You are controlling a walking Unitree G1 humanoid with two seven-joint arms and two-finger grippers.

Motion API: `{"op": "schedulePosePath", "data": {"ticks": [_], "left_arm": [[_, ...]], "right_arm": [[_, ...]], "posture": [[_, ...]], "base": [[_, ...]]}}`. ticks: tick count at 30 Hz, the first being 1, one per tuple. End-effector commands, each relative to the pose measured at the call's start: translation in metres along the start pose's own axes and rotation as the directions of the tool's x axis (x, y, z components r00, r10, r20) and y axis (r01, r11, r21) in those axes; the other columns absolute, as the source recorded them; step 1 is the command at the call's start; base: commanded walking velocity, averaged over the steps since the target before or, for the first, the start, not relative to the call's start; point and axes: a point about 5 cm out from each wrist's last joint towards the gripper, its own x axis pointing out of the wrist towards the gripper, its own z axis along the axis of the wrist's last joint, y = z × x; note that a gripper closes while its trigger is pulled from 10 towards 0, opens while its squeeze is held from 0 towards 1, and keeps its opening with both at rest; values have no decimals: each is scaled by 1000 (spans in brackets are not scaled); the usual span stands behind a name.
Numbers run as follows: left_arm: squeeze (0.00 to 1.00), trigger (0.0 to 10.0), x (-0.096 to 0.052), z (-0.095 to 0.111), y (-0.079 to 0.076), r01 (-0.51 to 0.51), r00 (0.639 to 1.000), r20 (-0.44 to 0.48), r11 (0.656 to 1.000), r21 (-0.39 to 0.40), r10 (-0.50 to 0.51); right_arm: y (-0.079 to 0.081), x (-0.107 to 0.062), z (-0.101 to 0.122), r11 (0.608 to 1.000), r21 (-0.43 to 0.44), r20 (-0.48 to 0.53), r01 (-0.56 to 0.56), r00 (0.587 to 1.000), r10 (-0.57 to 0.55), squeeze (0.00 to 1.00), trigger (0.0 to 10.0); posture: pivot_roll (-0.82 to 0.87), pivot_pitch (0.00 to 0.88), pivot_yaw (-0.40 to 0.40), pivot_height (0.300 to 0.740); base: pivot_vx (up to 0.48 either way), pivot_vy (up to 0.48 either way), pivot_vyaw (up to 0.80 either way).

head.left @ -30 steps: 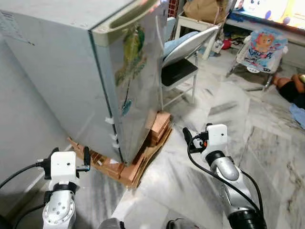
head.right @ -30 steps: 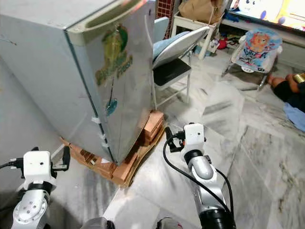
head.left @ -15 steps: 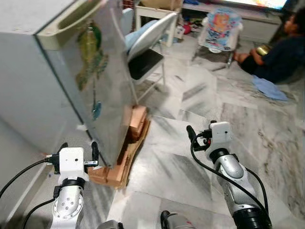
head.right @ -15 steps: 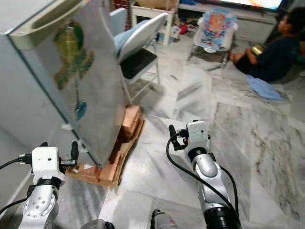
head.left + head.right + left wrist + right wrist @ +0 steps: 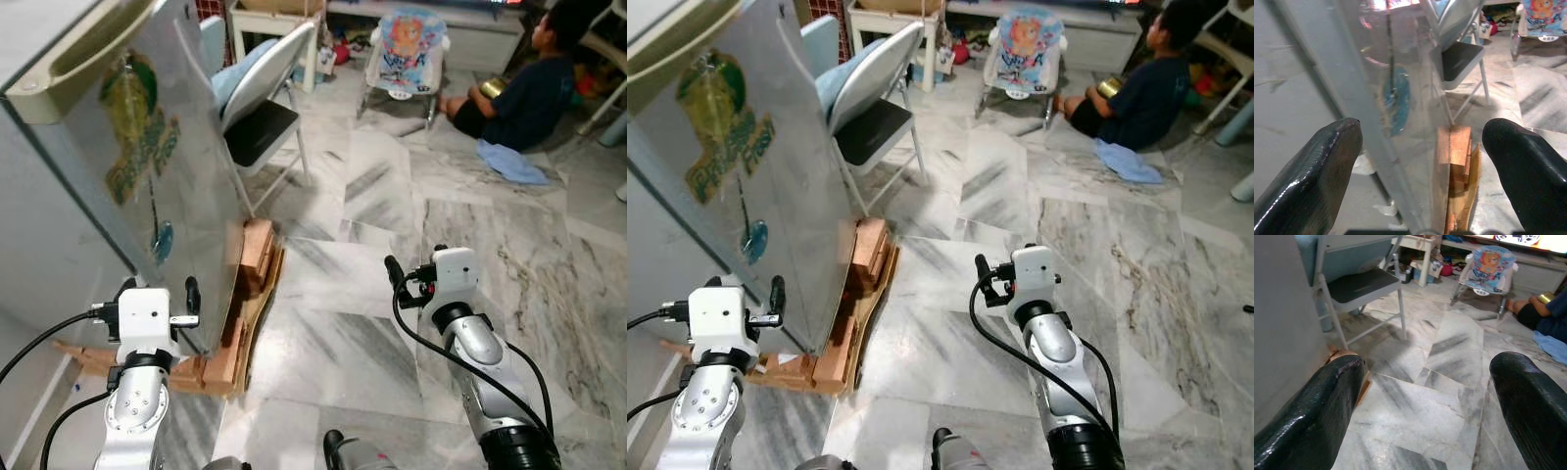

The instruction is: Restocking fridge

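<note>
Standing on stacked wooden blocks [image 5: 257, 250] and flattened cardboard [image 5: 235, 343], the closed silver fridge [image 5: 147, 166] fills the robot's left side, a green sticker [image 5: 137, 127] on its door. The left gripper [image 5: 1422, 161] hovers near the door's lower corner, fingers spread and empty. The right gripper [image 5: 1425, 396] is also spread, holding nothing, above the marble floor [image 5: 392, 215]. Behind sit a folding chair [image 5: 260, 108], a baby bouncer [image 5: 407, 49] and a seated person [image 5: 519, 88].

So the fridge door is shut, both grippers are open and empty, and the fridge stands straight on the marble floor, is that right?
Not quite: the fridge does not stand straight on the floor. It rests on wooden blocks and cardboard, as the right eye view shows. The rest holds: the door is shut, and the left gripper and right gripper are open and empty.
</note>
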Motion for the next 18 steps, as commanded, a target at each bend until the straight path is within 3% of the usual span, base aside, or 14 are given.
{"op": "schedulePosePath", "data": {"ticks": [1,7,18], "left_arm": [[0,10000,-2,-5,2,-5,1000,-26,1000,4,5],[0,10000,-6,-8,-2,2,999,-34,1000,1,-2],[0,10000,-6,-10,-8,16,999,-37,1000,-6,-16]], "right_arm": [[-2,-2,0,1000,-6,-4,8,1000,-8,0,10000],[0,-6,-5,1000,-6,-16,2,1000,-2,0,10000],[3,-6,-6,1000,-5,-25,-12,1000,12,0,10000]], "posture": [[-1,140,2,740],[-3,135,-6,740],[0,126,-18,740]], "base": [[0,364,-513],[0,341,0],[0,0,0]]}}
